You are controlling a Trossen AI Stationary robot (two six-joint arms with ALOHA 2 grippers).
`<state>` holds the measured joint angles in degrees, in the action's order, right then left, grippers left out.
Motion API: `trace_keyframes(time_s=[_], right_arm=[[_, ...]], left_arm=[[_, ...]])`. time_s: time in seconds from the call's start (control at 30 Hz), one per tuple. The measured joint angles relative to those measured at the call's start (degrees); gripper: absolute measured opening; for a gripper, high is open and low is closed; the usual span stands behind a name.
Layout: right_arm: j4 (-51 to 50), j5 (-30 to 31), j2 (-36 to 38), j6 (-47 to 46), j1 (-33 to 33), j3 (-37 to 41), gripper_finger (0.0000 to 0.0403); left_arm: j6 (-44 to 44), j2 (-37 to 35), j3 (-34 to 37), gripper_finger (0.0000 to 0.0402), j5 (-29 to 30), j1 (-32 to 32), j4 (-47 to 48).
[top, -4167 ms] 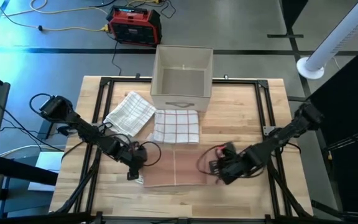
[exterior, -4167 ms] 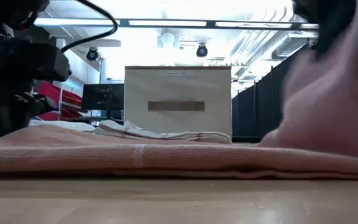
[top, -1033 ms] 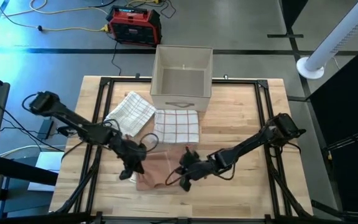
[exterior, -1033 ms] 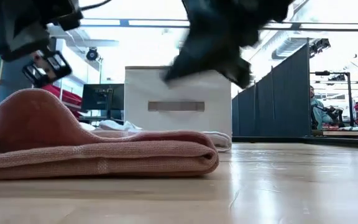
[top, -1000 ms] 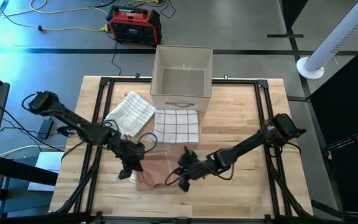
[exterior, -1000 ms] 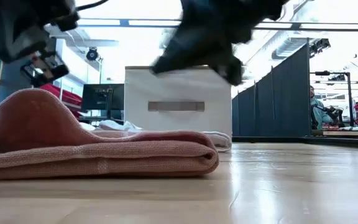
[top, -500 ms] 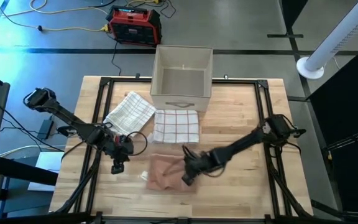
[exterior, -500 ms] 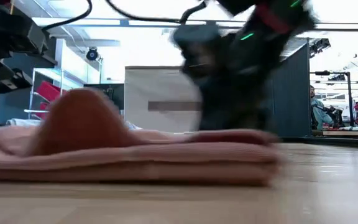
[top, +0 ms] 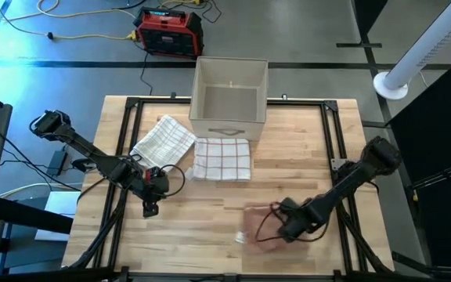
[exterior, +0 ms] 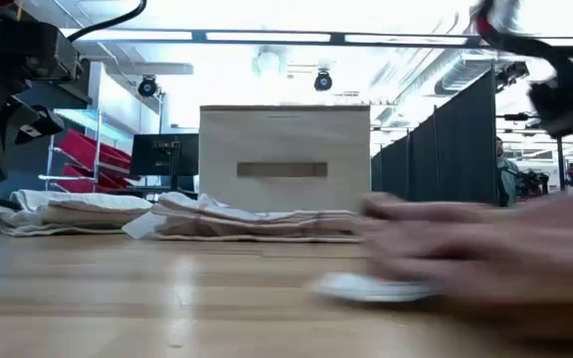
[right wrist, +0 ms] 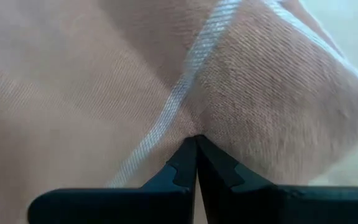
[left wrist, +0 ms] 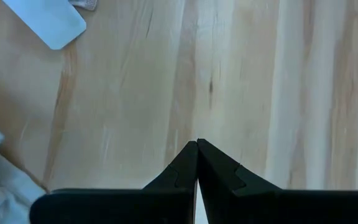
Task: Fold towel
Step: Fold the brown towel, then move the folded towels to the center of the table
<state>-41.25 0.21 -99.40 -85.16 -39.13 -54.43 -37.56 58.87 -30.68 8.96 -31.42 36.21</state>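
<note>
The pink towel (top: 258, 225) lies bunched on the table near its front right, blurred in the low view (exterior: 485, 261), with a small white tag (top: 241, 239) at its left edge. My right gripper (top: 282, 227) is shut on it at its right side; in the right wrist view the towel (right wrist: 104, 93) fills the picture. My left gripper (top: 149, 207) hovers over bare wood at the front left, shut and holding nothing (left wrist: 197, 144). My right gripper pinches a raised fold of the towel (right wrist: 194, 124) between its two fingertips, beside a pale woven stripe (right wrist: 185, 81). It comes in slanting down from the table's right side. The rest of the towel lies slack on the table.
Two folded checked towels (top: 163, 141) (top: 222, 158) lie at the table's far middle, in front of a beige box (top: 229, 98) at the far edge. Bare wood stretches across the middle and front left. A black frame (top: 335, 141) runs along the table's sides.
My right gripper has dragged the pink towel from the table's front middle toward the right edge, where it now lies bunched smaller. My left gripper has come off the towel's left end, moved a little toward the left edge, and then kept still.
</note>
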Motion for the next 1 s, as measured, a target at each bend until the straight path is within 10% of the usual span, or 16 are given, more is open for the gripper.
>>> trace_keyframes(time_s=[0.63,1.0], right_arm=[[-15.8,11.4,25.5,-16.0,10.5,17.2,0.0000],[-17.0,31.3,28.6,-2.5,3.3,-2.0,0.0000]], left_arm=[[0.5,0.0,0.0,0.0000,8.3,8.5,-14.8],[13.5,4.7,-0.1,0.0000,8.2,21.8,-38.1]])
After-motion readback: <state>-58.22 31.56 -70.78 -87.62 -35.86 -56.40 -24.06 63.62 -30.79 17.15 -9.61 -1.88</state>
